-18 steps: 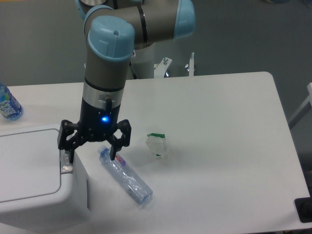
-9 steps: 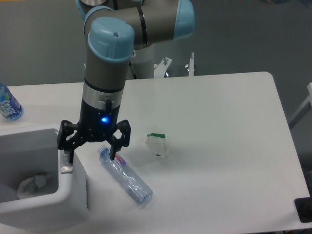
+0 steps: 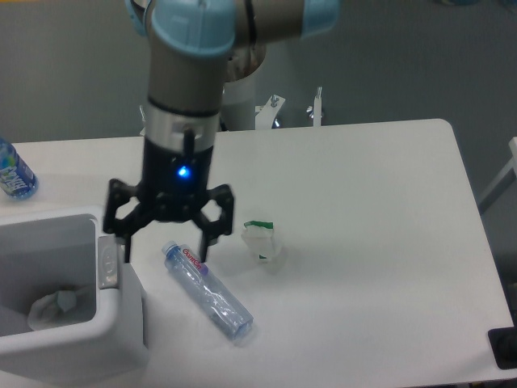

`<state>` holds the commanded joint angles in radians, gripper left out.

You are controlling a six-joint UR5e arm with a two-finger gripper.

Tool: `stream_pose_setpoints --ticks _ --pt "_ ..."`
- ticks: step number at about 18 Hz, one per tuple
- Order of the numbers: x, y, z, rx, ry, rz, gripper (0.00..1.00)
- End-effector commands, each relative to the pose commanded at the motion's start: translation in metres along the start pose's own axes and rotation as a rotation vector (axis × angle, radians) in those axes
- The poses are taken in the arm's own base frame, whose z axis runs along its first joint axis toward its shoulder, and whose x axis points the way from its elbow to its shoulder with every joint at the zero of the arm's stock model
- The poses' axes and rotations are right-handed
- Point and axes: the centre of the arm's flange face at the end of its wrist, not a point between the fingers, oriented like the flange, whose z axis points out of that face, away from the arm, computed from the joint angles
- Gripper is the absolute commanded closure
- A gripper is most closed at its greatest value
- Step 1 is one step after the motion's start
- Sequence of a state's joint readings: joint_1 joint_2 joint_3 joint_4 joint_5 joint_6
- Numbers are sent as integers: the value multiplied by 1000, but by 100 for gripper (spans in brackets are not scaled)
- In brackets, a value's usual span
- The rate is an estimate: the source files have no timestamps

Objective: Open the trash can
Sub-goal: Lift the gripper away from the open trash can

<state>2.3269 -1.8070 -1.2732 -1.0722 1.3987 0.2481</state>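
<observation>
Nearest, bottom left: the trash can (image 3: pixel 121 339), white and boxy, sits at the table's front-left corner. Its lid is gone from the top now; a second ago it lay flat and closed, half a second ago it had already dropped out of sight, and the cavity shows crumpled paper (image 3: pixel 50 305) inside. So the bin reads as open, task looks done or all but done.

Grey push-button strip (image 3: pixel 107 263) on the can's right rim is bare now. My pincer (image 3: pixel 167 250) was pressing it with the left fingertip; I have lifted up and shifted a bit right, fingertip just above and beside the strip, not touching as far as I can tell. Jaws spread wide, holding nothing.

Just right of the can: clear plastic bottle (image 3: pixel 208 292) lying on its side on the table (image 3: pixel 363 242), under my right finger but apart from it. Further right, a small crumpled wrapper (image 3: pixel 260 239) with green trim.

Far left edge: a blue bottle (image 3: pixel 13 171), partly cut off.
</observation>
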Motion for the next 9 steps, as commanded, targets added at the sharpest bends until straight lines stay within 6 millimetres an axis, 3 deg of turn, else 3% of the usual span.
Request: stream_pose_setpoints --ticks 2,5,9 --pt "-15 8 -3 -29 -33 81 0" --pt "-59 26 -16 -110 -92 219 0" --pt "-98 44 -15 -194 -142 323 0"
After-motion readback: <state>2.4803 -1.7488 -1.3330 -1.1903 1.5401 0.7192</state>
